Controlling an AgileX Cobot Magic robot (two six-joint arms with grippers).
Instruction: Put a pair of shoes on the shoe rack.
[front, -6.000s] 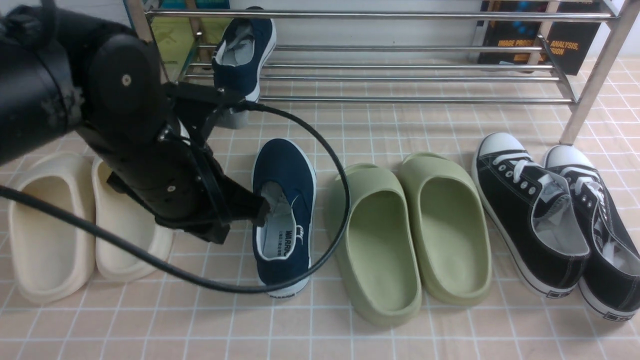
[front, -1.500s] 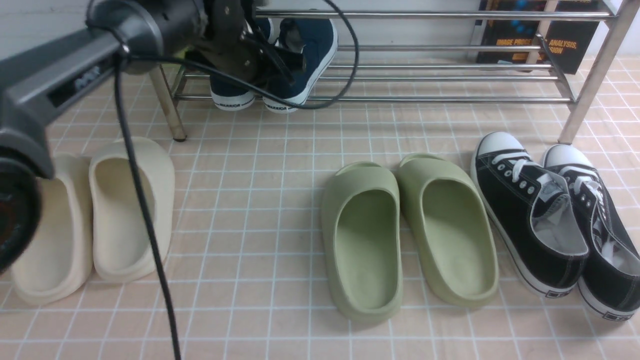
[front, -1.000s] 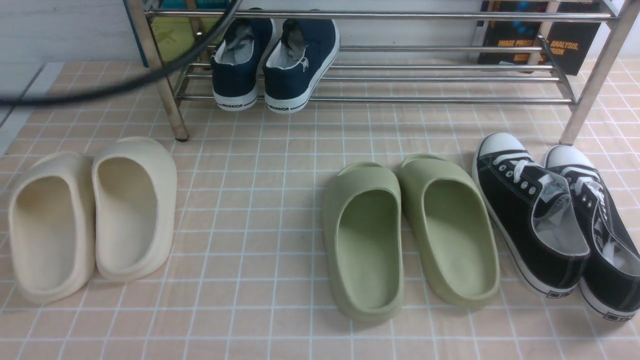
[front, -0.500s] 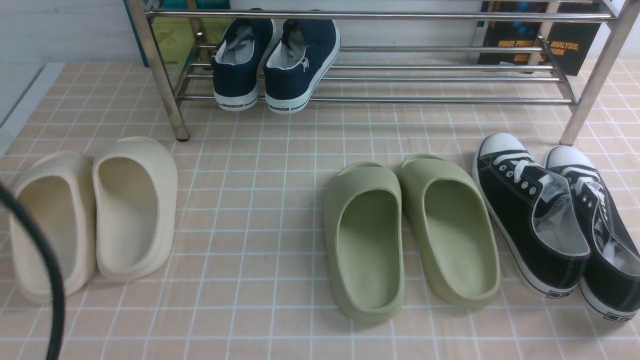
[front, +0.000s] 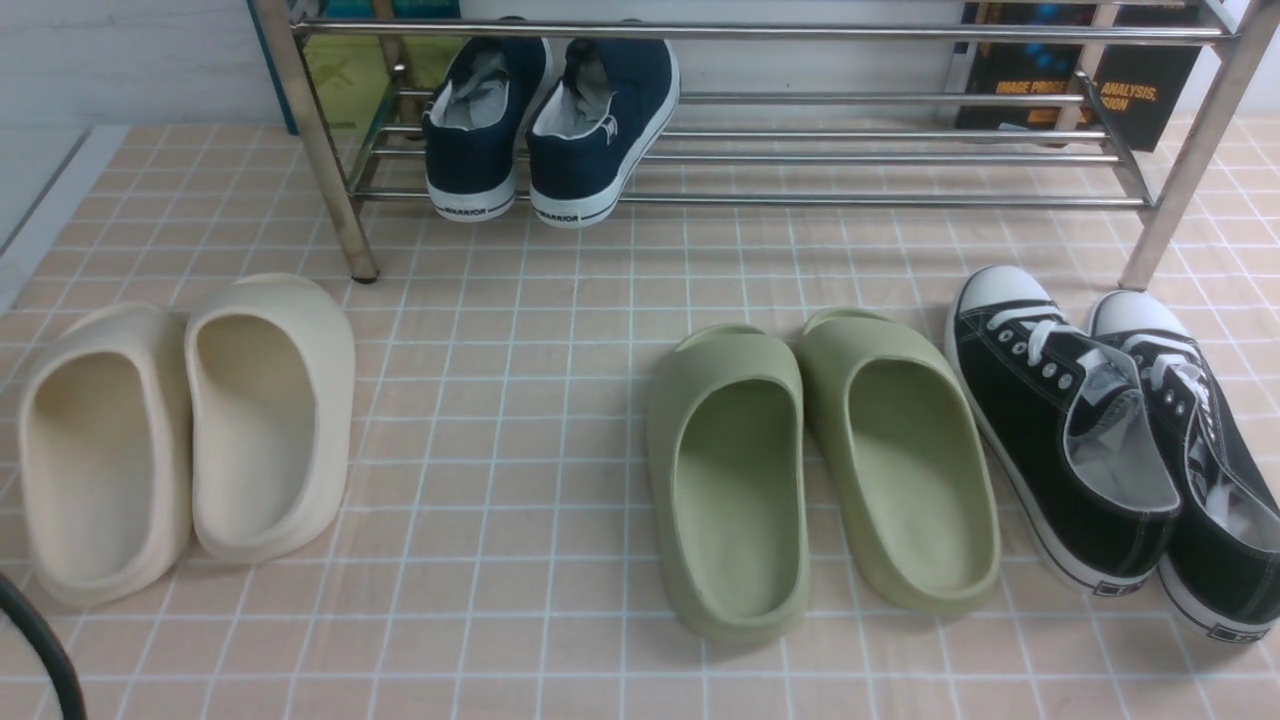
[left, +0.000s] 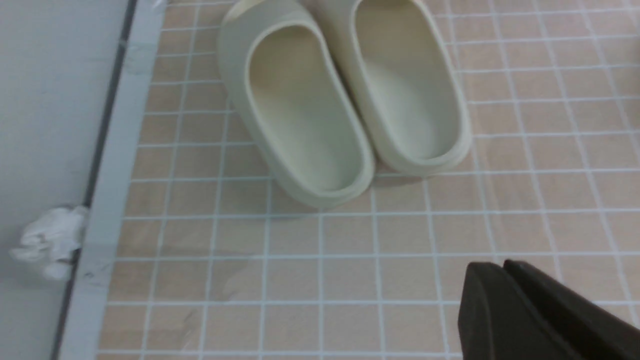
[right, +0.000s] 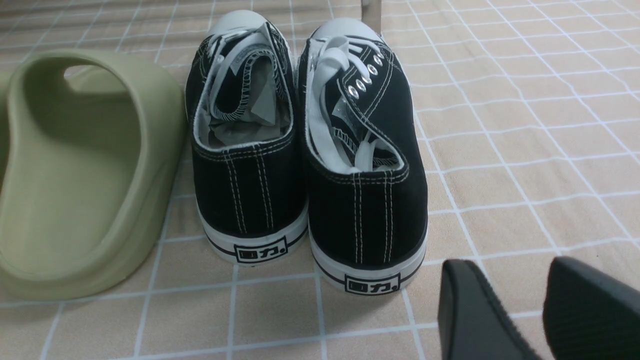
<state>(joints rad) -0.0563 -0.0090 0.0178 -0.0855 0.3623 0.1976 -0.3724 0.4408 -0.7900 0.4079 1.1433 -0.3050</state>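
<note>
The two navy slip-on shoes stand side by side on the lower rods of the silver shoe rack, at its left end, heels toward me. Neither arm shows in the front view apart from a bit of black cable at the bottom left. My left gripper is shut and empty, hovering over bare tile near the cream slides. My right gripper is open and empty, just behind the heels of the black sneakers.
Cream foam slides lie at the front left, green slides in the middle, black lace-up sneakers at the right. Books stand behind the rack. A grey floor strip with a crumpled white scrap borders the tiles on the left.
The left arm set the second navy shoe on the rack beside the first, let go and drew back out of the front view; its cable has almost left the frame.
</note>
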